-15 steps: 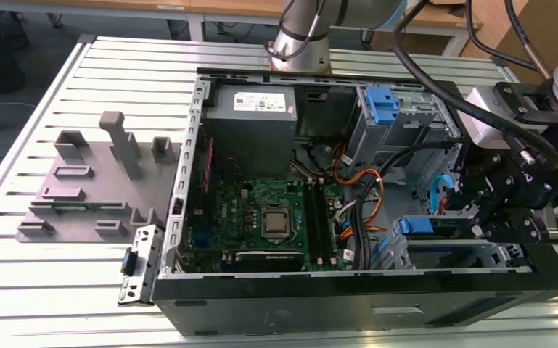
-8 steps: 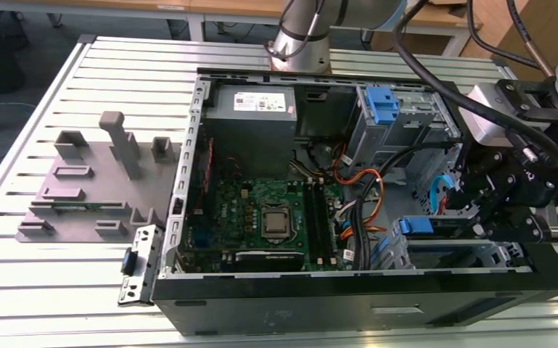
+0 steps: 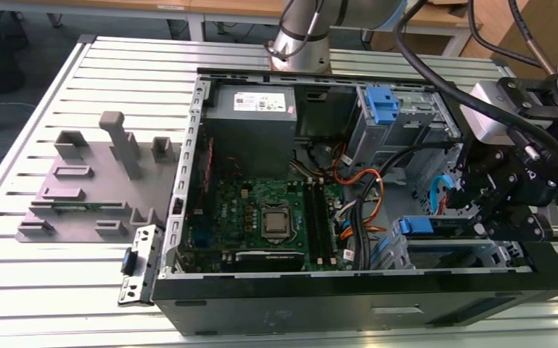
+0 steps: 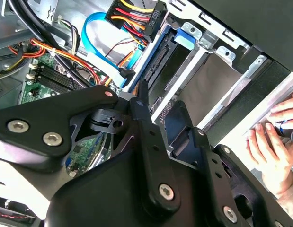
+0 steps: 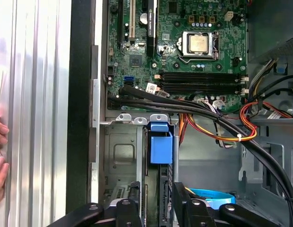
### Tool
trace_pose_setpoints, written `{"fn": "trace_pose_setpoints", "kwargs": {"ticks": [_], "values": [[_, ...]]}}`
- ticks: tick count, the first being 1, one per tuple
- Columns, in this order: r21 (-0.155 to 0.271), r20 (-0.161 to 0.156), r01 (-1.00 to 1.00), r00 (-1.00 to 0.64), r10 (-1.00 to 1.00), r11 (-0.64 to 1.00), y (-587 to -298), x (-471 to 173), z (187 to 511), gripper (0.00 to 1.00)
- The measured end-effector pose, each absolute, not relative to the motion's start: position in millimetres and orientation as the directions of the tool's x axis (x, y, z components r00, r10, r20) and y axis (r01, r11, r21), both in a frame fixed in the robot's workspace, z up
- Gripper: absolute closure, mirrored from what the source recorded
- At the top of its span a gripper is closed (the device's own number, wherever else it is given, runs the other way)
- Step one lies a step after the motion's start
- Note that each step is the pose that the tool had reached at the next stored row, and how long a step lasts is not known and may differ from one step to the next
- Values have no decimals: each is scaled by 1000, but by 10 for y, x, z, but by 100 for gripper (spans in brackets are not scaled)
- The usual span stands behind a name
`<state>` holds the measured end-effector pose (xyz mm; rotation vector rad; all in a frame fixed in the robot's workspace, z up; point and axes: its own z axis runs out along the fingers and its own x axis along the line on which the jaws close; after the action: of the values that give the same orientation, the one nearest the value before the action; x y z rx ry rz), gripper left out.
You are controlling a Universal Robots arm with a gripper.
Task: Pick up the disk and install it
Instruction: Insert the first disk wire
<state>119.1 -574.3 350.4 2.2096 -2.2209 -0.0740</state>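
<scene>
The disk [image 3: 432,227] stands on edge in the drive bay at the front corner of the open computer case, on the exterior view's right. Its blue end tab [image 5: 160,145] sits at the mouth of the metal bay. My gripper [image 3: 474,216] reaches down over the bay from the exterior view's right. In the first wrist view the gripper [image 5: 157,210] has one black finger on each side of the disk's narrow edge [image 5: 159,189]. The second wrist view shows the gripper [image 4: 161,112] part open above the disk [image 4: 158,66], whose blue tab [image 4: 186,38] points away.
The case holds a green motherboard [image 3: 264,217], a grey power-supply box [image 3: 255,101], a tall blue clip [image 3: 382,105] and bundled cables [image 5: 222,127] beside the bay. A grey fixture [image 3: 85,185] stands on the slatted table. A person's hand [image 4: 274,142] rests outside the case wall.
</scene>
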Motion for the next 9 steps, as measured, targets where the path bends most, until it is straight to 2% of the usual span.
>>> {"fn": "trace_pose_setpoints", "kwargs": {"ticks": [9], "values": [[39,-25,-999,-6,-1000,5,-5744,1191,3506,58]]}}
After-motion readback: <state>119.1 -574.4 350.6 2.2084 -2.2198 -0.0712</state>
